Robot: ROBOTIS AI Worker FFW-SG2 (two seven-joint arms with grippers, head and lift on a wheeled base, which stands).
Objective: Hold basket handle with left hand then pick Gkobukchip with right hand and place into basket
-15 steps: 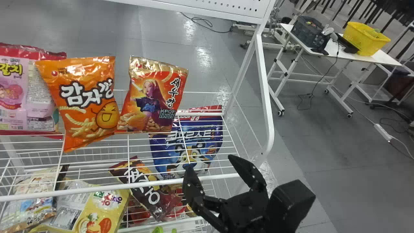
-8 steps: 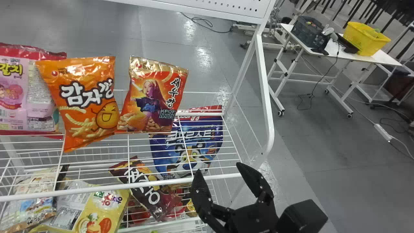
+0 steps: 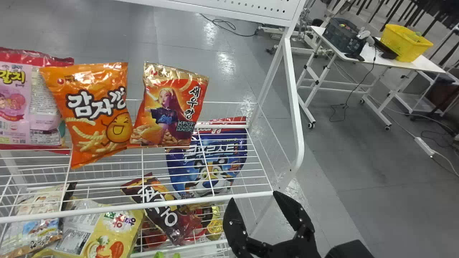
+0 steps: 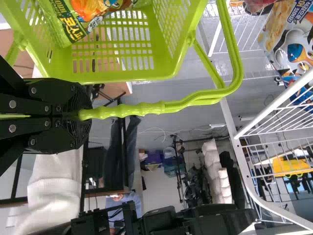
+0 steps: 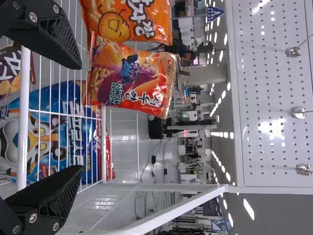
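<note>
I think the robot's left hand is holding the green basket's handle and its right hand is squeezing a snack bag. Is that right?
Not quite: the head view shows the right hand open, with nothing in it. The left hand is holding the handle of the green basket, like you said.

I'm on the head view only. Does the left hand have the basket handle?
Observer: Yes. In the left wrist view the left hand is closed on the handle.

Operator: Copy. Basket got anything in it already, before I go for the Gkobukchip?

Observer: It does: a green-and-yellow snack bag with an orange picture lies in the green basket.
</note>
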